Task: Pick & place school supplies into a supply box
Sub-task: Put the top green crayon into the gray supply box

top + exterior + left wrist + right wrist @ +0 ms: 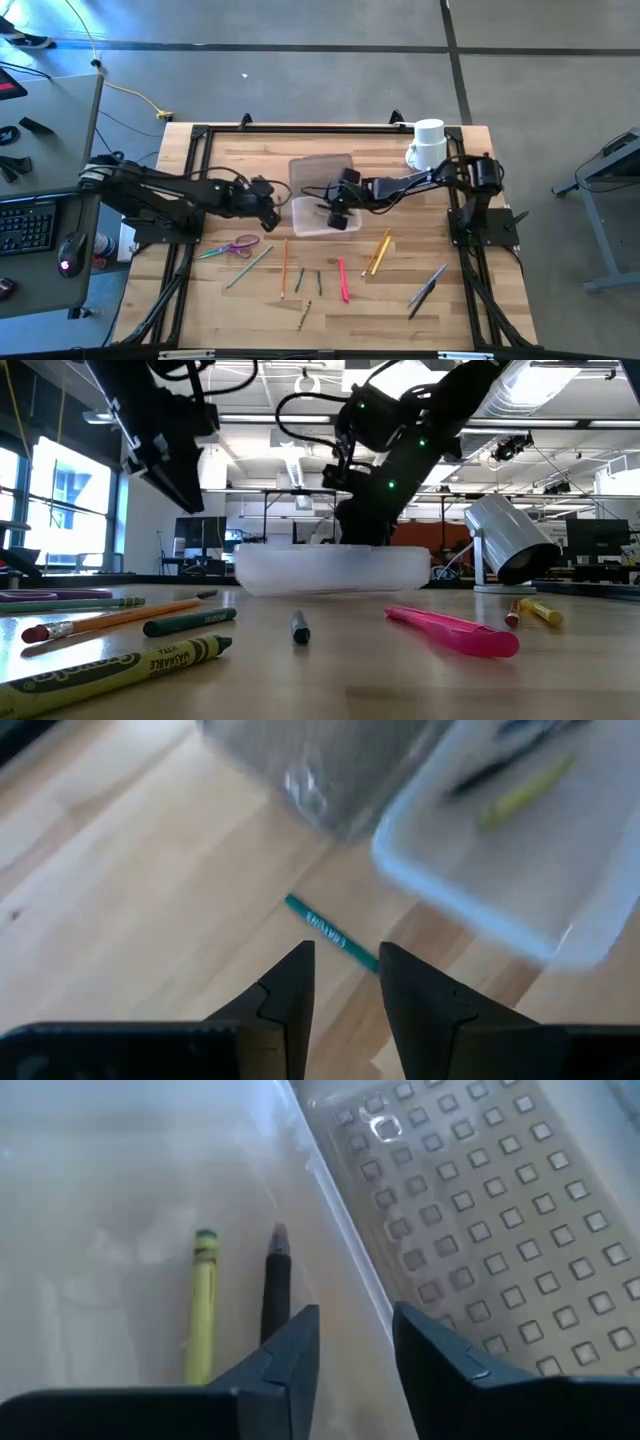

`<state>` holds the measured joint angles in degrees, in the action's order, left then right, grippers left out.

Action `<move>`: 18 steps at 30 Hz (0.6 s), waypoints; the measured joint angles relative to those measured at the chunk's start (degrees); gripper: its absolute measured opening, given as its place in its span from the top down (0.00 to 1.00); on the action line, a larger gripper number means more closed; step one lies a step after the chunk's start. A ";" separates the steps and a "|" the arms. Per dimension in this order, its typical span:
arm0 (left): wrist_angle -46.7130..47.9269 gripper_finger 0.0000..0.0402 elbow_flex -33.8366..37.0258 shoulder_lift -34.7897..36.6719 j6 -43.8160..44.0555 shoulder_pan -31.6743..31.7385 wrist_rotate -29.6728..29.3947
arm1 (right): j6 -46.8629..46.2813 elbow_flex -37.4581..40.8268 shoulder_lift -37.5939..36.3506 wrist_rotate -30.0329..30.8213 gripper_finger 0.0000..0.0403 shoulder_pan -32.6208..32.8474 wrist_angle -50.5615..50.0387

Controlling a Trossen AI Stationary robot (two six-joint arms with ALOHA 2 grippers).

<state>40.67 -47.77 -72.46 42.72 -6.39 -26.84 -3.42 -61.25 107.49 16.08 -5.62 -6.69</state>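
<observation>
A pale wooden counter [330, 300] framed in black rails fills the centre of the high view, with two dark arms reaching in from either side. At mid-frame lies the supply box [305, 215], a small clear plastic rectangular case, its grey-tinted lid with a raised square pattern [320, 170] folded open toward the top of the frame. The right hand [338, 218] hangs over the open tray, fingers parted with nothing between them; its wrist view shows a yellow crayon [202, 1320] and a black pen [274, 1285] lying side by side in the tray below. The left hand [268, 212] hovers just left of the box, fingers apart and empty, above a green pencil [330, 932] on the wood.

A white lamp stands with its head tilted in the upper right of the counter. Below the box, loose supplies are spread across the lower half of the frame: purple-handled scissors [238, 246] at lower left, a thin orange pencil [284, 268] beside them, a pink pen [343, 281] at lower centre, a pair of yellow and orange sticks [379, 254] right of centre, and grey and black pens [427, 288] at lower right.
</observation>
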 joint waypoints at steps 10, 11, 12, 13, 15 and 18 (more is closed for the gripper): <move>-2.44 0.63 -0.02 -11.09 2.62 0.02 -0.89 | -0.61 0.13 -0.54 4.16 0.69 -0.03 1.35; -2.07 0.63 -0.02 -11.77 2.77 0.05 -1.19 | -0.63 0.17 -0.80 3.55 0.69 -0.03 1.42; -2.11 0.63 -0.01 -12.58 3.23 0.18 -2.04 | -0.63 0.17 -1.07 2.76 0.69 0.00 1.67; -2.92 0.63 -0.07 -13.47 3.92 0.44 -2.38 | -0.64 0.17 -1.68 1.71 0.69 0.01 1.79; -3.01 0.63 0.03 -14.57 4.48 0.89 -2.13 | -0.64 0.20 -2.58 0.20 0.69 0.14 2.45; -5.66 0.63 -0.07 -15.98 4.53 1.20 -1.83 | -0.32 0.20 -4.63 -0.94 0.69 0.33 2.95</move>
<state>35.00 -47.83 -88.44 47.25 -5.19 -28.67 -3.74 -61.06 102.86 15.14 -5.30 -3.74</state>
